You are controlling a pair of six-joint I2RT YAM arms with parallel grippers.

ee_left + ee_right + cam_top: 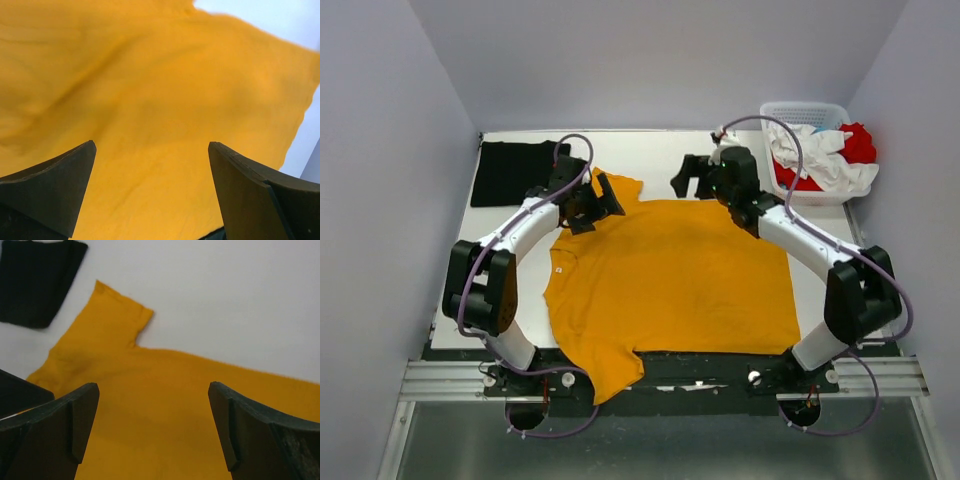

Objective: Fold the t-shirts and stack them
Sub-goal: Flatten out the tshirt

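A mustard orange-yellow t-shirt point(670, 275) lies spread flat across the middle of the white table, one sleeve hanging over the near edge and the other sleeve point(107, 315) pointing to the far left. A black t-shirt point(515, 172) lies folded at the far left corner. My left gripper point(603, 203) hovers open over the yellow shirt's far left shoulder, yellow cloth point(150, 125) below it and nothing between its fingers. My right gripper point(688, 178) is open too, high above the shirt's far edge point(200, 390), holding nothing.
A white lattice basket point(807, 110) stands at the far right corner with white point(820, 160) and red point(858, 142) t-shirts crumpled in it. Bare white tabletop point(660, 155) lies beyond the yellow shirt. Grey walls enclose the table on three sides.
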